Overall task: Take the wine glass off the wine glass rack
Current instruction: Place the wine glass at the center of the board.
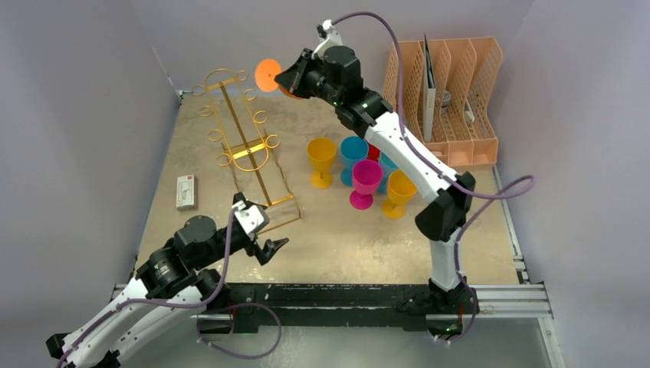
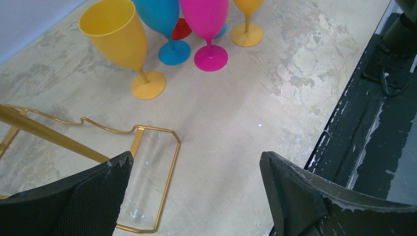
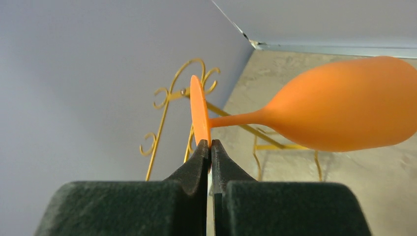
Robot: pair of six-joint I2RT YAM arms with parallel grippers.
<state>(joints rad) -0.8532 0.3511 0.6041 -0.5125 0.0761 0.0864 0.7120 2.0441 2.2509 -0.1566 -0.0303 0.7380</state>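
Grey walls behind — right gripper (image 3: 210, 147) pinches the orange glass (image 3: 344, 110) foot, clear of the rack (image 1: 245, 146), upper centre — only setting down remains.

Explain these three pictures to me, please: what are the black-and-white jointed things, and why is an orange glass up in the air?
They are two robot arms bolted at the table's near edge. One picture looks down from above; the other two come from cameras on each arm's wrist. The right gripper is shut on the foot of an orange wine glass, holding it in the air beside the top of the gold wine glass rack. The left gripper is open and holds nothing, well above the table by the near end of the rack's base. On the table stand more coloured glasses, a peach file organiser and a small white box.
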